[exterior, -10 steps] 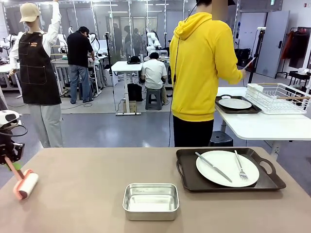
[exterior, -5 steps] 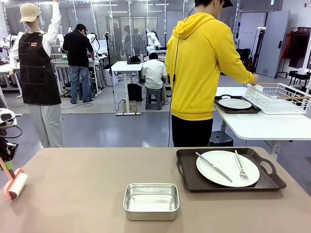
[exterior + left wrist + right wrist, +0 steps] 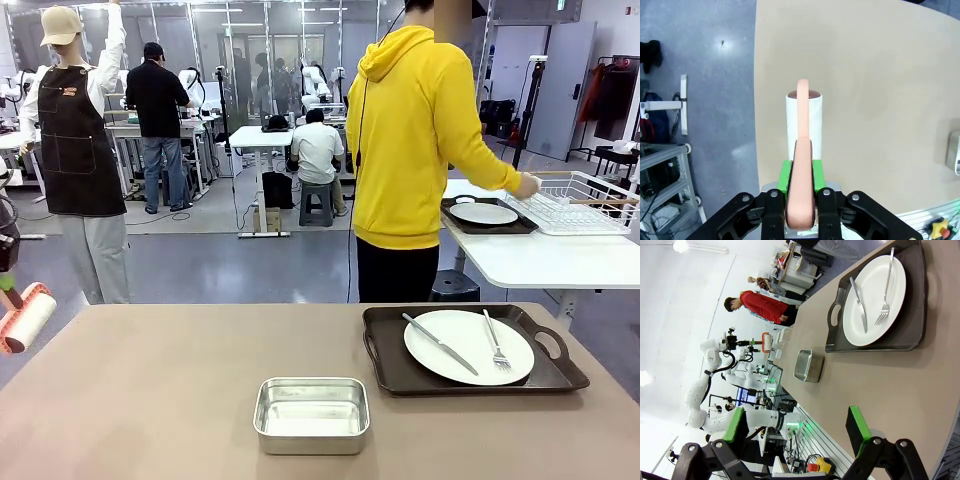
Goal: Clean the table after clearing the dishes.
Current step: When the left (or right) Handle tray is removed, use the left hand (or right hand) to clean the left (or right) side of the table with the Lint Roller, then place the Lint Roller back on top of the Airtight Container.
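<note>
Left gripper [image 3: 801, 174] is clamped tight on the salmon-pink plastic handle of a white lint roller [image 3: 812, 125], green pads squeezing it from both sides. From the front the roller hangs tilted at the far left, just off the left edge of the wide matte beige-brown table [image 3: 150, 400] and seemingly clear of its top. Down the wrist, the roll sits over the strip right along that edge. Right gripper [image 3: 796, 427] stands wide open with nothing between its pads, looking along the table from its right end. Dishes now: one round white dinner plate [image 3: 468, 347] with a silver knife [image 3: 440, 344] and fork [image 3: 494, 342] lies on a dark rectangular tray [image 3: 395, 372] on the table's right part, uncleared. The second white plate [image 3: 483, 213], on its own dark tray, rests on the smaller white table [image 3: 540, 262] behind, beside a white wire rack [image 3: 580, 205]. A person in a yellow hoodie [image 3: 420, 130] stands there, hand [image 3: 526, 185] at the rack. A small rectangular steel pan [image 3: 311, 413] sits front and centre, left of the tray and apart from it
</note>
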